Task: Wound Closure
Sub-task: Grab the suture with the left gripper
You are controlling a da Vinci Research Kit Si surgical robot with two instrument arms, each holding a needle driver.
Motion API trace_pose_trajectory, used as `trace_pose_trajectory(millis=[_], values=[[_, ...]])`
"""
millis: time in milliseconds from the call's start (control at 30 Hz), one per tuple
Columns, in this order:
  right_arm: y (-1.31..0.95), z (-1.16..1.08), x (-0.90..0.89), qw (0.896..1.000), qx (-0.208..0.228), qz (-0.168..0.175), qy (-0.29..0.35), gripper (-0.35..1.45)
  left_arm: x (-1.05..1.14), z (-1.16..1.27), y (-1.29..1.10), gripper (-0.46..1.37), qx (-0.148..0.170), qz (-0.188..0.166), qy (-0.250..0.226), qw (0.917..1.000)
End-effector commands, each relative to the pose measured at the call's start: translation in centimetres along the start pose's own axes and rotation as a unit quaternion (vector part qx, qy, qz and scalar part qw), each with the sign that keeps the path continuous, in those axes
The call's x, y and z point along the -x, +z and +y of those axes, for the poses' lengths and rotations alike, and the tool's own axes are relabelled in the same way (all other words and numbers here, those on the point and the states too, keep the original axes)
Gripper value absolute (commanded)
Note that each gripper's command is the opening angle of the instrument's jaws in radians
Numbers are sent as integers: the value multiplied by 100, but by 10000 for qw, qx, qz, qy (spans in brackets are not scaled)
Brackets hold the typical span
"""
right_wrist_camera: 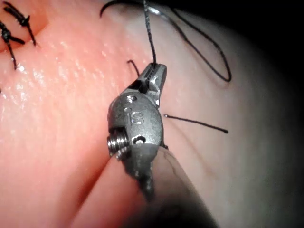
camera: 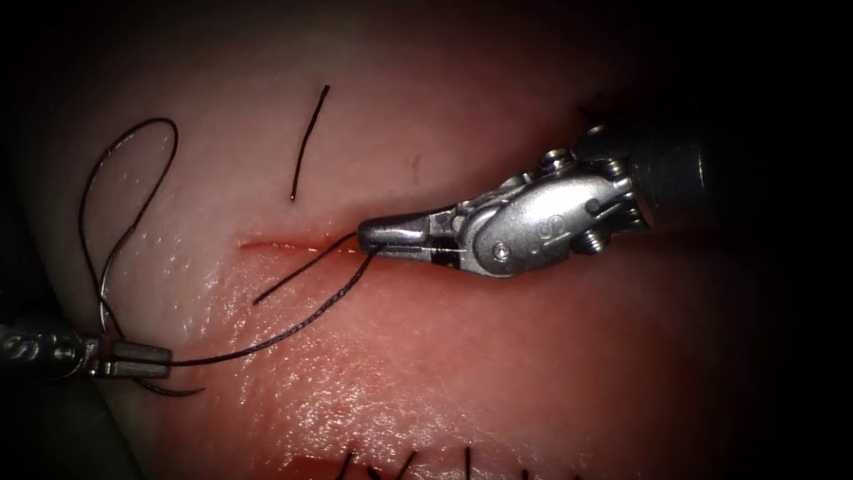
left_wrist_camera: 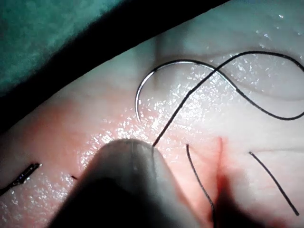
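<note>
2 tools (camera: 373, 238) (camera: 133, 360), 1 thread (camera: 293, 327)

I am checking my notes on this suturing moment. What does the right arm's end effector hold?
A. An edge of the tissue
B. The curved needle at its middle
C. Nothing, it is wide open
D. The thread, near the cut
D: in the endoscope view the right end effector has its jaws shut on the thread at the cut, while the needle lies apart on the tissue.
</note>
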Motion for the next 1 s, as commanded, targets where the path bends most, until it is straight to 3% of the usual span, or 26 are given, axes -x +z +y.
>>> trace_pose_trajectory(millis=[33, 267, 500, 833, 867, 933, 967, 1000], values=[[0, -1, 1, 10000, 1, -6, 51, -35, 4, -1, -3, -35, 49, -110, -28, 9999], [0, -2, 1, 9997, 1, -10, 252, -35, 30, -9, -17, -35, 90, -501, -127, 9986], [6, -11, -2, 9983, -15, -8, 575, -35, 41, 11, -22, -35, 376, -838, -172, 9956], [4, -10, -5, 9917, 1, -27, 1288, -35, 36, 31, -27, -35, 443, -957, -187, 9942], [4, -8, -5, 9911, -3, -40, 1327, -8, 33, 31, -28, -35, 438, -957, -177, 9943], [2, -6, -4, 9902, 25, -1, 1396, 18, 30, 31, -30, -35, 432, -954, -164, 9944], [2, -4, -4, 9897, 71, 19, 1430, 44, 26, 31, -34, -35, 426, -944, -154, 9945], [1, -3, -4, 9897, 83, 29, 1432, 52, 26, 31, -34, -35, 425, -943, -153, 9945]])
